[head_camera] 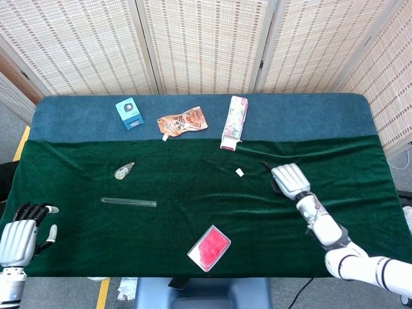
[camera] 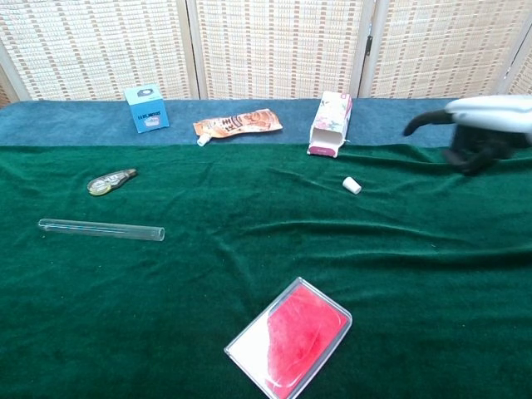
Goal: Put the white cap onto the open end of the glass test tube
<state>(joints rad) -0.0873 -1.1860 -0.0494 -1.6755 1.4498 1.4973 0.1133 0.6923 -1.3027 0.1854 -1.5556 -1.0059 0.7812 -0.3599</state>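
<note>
The small white cap (head_camera: pixel 239 172) (camera: pixel 352 184) lies on the green cloth right of centre. The glass test tube (head_camera: pixel 129 202) (camera: pixel 100 229) lies flat on the left, its open end pointing right. My right hand (head_camera: pixel 290 180) (camera: pixel 482 129) hovers just right of the cap, palm down and index finger stretched toward it. It holds nothing and does not touch the cap. My left hand (head_camera: pixel 19 238) sits at the table's front left corner, fingers apart and empty. It appears only in the head view.
A blue box (head_camera: pixel 129 112), an orange pouch (head_camera: pixel 183 121) and a pink carton (head_camera: pixel 234 122) lie along the back strip. A correction-tape dispenser (head_camera: pixel 124 170) lies above the tube. A red card case (head_camera: pixel 209 248) lies near the front edge.
</note>
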